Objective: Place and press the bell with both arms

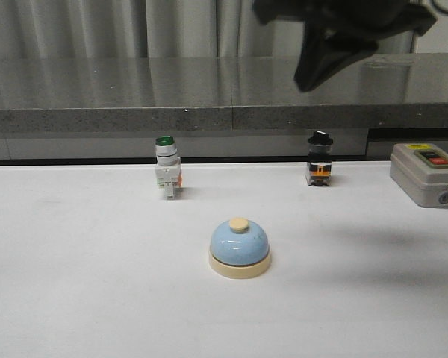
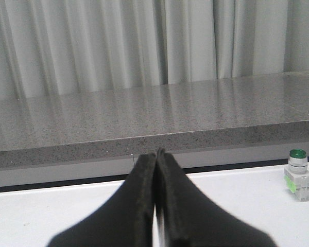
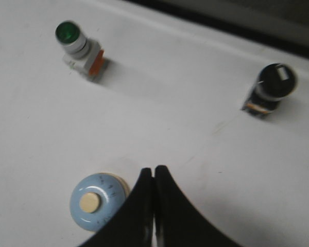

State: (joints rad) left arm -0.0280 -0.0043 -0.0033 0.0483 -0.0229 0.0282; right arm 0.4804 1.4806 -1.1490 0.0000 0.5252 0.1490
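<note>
The light-blue bell (image 1: 240,247) with a cream base and cream button stands upright on the white table, near its middle. It also shows in the right wrist view (image 3: 97,201), just beside my right gripper's black fingers. My right gripper (image 1: 313,74) hangs high above the table, up and to the right of the bell; in its wrist view (image 3: 154,172) the jaws are closed together and hold nothing. My left gripper (image 2: 155,156) is shut and empty, high over the table's left side; it is out of the front view.
A green-capped white pushbutton switch (image 1: 166,167) stands behind the bell to the left; it shows too in the left wrist view (image 2: 298,174). A black-knob switch (image 1: 319,159) stands behind to the right. A grey box with red and black buttons (image 1: 426,174) sits at the right edge. A grey stone ledge (image 1: 209,89) runs along the back.
</note>
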